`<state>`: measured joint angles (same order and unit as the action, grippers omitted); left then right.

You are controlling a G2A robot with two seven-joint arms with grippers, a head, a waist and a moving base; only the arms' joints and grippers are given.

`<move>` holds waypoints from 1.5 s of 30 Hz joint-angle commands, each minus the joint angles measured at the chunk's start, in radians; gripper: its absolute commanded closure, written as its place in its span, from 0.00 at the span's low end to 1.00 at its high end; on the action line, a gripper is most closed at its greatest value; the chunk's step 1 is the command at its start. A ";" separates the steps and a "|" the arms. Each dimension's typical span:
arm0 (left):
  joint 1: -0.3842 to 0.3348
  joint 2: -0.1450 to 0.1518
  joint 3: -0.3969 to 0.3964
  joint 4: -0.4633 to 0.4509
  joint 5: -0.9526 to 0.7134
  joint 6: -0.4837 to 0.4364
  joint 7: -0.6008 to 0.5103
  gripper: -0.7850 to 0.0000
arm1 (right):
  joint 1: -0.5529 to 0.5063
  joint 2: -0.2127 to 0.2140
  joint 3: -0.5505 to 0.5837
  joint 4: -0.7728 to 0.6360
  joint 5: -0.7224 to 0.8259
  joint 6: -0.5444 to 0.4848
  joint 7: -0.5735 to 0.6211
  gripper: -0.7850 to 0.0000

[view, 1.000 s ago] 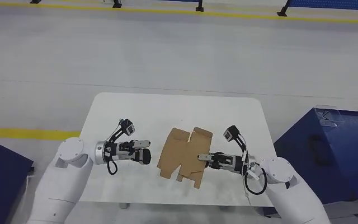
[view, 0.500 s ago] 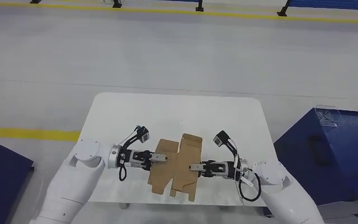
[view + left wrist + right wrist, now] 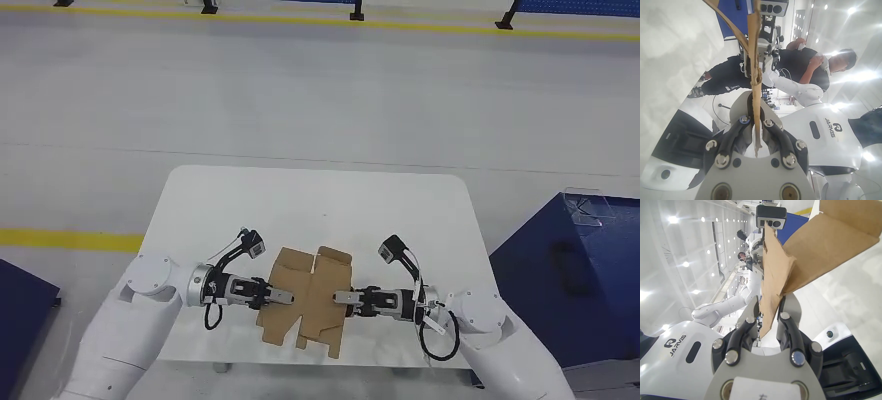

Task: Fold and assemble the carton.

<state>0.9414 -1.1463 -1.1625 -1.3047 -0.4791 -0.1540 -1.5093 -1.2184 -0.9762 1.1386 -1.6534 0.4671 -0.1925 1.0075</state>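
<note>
Over white table point(image 3: 400, 205), left gripper point(image 3: 288, 298) clamps carton edge, right gripper point(image 3: 337, 297) partly open around carton point(image 3: 300, 275)

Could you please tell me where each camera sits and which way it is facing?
Top view: above the arms, facing down at table and carton; left hand and right hand show.
Left wrist view: on that wrist, facing along its hand to the carton's edge; right hand beyond.
Right wrist view: on that wrist, facing along its hand to a carton flap.
Both wrist views share the gripped carton.
</note>
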 commanded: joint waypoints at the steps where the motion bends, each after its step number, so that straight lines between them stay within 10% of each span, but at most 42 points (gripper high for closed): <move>1: 0.000 0.000 0.000 0.000 0.000 0.000 0.000 1.00 | 0.000 0.000 0.000 0.000 0.000 0.000 0.000 0.00; 18: 0.000 0.000 0.000 0.000 0.000 0.000 0.000 1.00 | 0.000 0.000 0.000 0.000 0.000 0.000 0.000 0.00; 30: 0.117 0.028 -0.039 -0.207 0.047 -0.186 0.029 1.00 | 0.011 -0.030 -0.003 0.144 0.375 0.173 -0.031 0.02; 32: 0.130 0.033 -0.034 -0.221 0.056 -0.199 0.042 1.00 | 0.017 -0.033 -0.011 0.143 0.365 0.164 -0.034 0.57; 35: 0.134 0.039 -0.023 -0.232 0.043 -0.203 0.046 1.00 | 0.024 -0.038 -0.010 0.134 0.358 0.139 -0.051 0.96; 45: 0.126 0.057 -0.004 -0.216 0.023 -0.215 0.059 1.00 | 0.049 -0.046 -0.031 0.129 0.276 0.161 -0.050 1.00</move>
<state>1.0704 -1.0905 -1.1704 -1.5284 -0.4476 -0.3756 -1.4446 -1.1712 -1.0214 1.1132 -1.5237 0.7525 -0.0447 0.9489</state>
